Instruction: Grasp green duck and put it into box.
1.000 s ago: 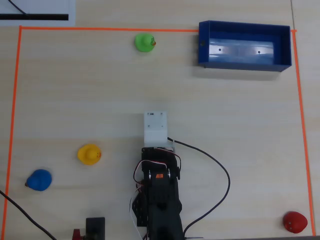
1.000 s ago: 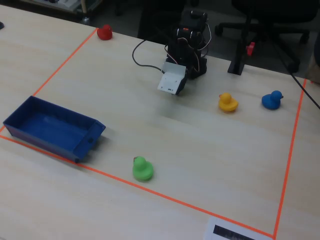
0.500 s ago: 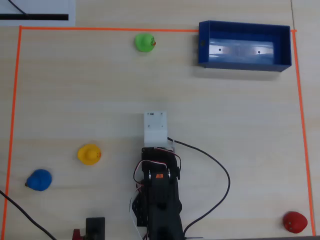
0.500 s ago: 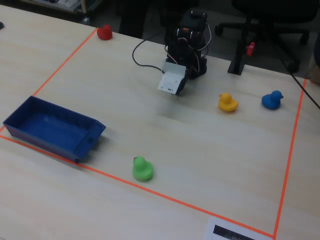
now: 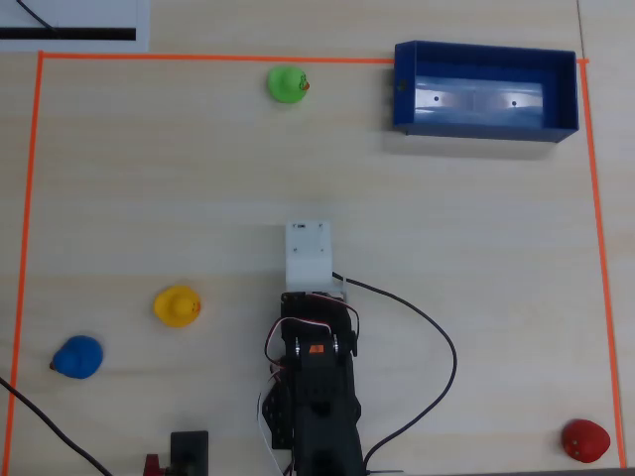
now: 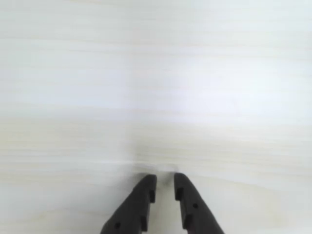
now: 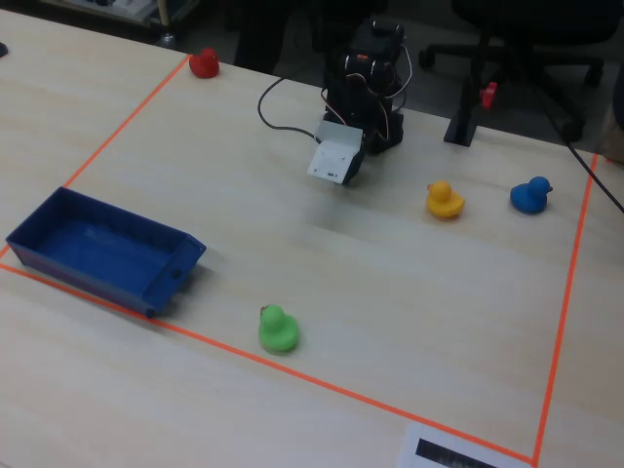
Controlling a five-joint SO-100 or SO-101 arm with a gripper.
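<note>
The green duck (image 5: 286,84) stands alone near the top tape line in the overhead view; in the fixed view (image 7: 278,330) it is near the front tape. The dark blue box (image 5: 484,129) lies to its right, empty; it also shows in the fixed view (image 7: 97,278). My gripper (image 6: 165,179) hangs over bare table with its black jaws a narrow gap apart and nothing between them. In the overhead view it is hidden under the white wrist mount (image 5: 308,253), far from duck and box.
A yellow duck (image 5: 178,305) and a blue duck (image 5: 77,357) sit left of the arm, a red duck (image 5: 584,439) at the lower right corner. Orange tape (image 5: 30,198) borders the area. A black cable (image 5: 437,337) loops right of the arm base.
</note>
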